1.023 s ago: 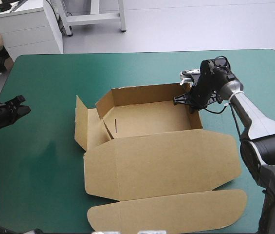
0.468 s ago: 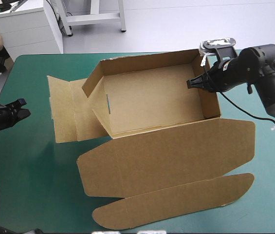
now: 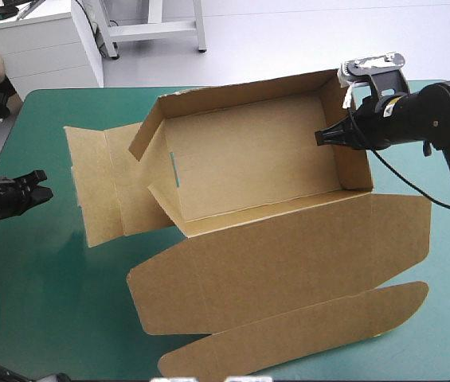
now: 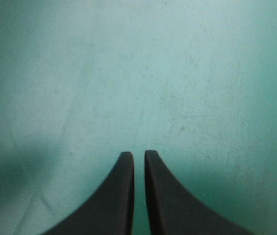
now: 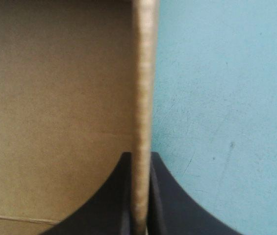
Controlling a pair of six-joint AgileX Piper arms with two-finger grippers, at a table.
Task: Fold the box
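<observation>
The right tool [image 3: 322, 137] clamps the right wall of the brown box [image 3: 248, 159], which is held up above the far side of the teal-green counter [image 3: 49, 302]. It is holding the open tray up off the counter while the left flaps [image 3: 97, 187] lie unfolded. The left tool [image 3: 41, 193], fingers together and empty, hovers near the left edge.

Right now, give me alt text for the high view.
The right gripper is shut on the right wall of the brown box, an open tray with its lid spread flat toward the near edge. The left gripper, shut and empty, hovers over the teal-green cover at the left.
</observation>
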